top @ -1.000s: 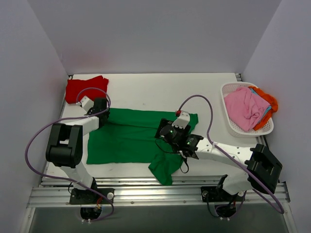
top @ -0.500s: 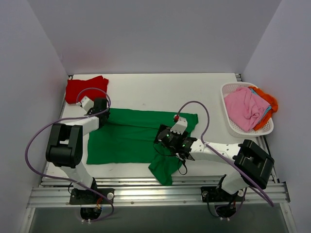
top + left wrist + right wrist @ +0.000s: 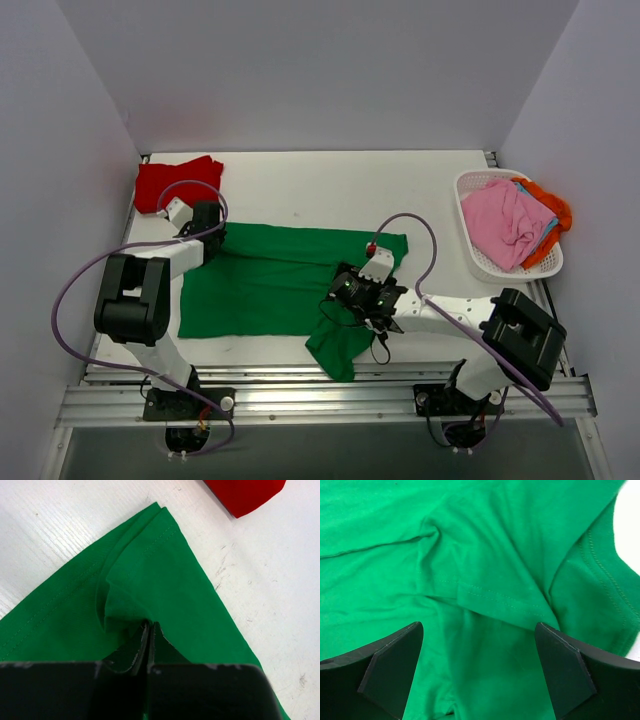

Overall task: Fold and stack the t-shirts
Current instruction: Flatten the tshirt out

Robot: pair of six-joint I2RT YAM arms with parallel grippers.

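The bright green t-shirt [image 3: 260, 280] lies spread on the table, with one sleeve [image 3: 335, 352] bunched at the near edge. My left gripper [image 3: 213, 222] is shut on a raised fold at the shirt's far left corner; the wrist view shows the closed gripper [image 3: 149, 630] pinching green fabric [image 3: 165, 575]. My right gripper [image 3: 348, 290] is over the shirt's right part, open. In its wrist view the gripper [image 3: 477, 670] is wide apart, close above wrinkled green cloth [image 3: 485, 555] with a stitched hem. The folded red t-shirt [image 3: 177, 182] lies at the far left corner and also shows in the left wrist view [image 3: 245, 495].
A white lattice basket [image 3: 472, 255] stands at the right edge. It holds a pink tee [image 3: 505, 222], an orange tee [image 3: 555, 212] and a sliver of blue [image 3: 549, 228]. Grey walls enclose the table on three sides. A metal rail runs along the near edge.
My right gripper has shifted a little nearer and to the right over the green shirt. The left arm and the shirt's left corner have not moved.
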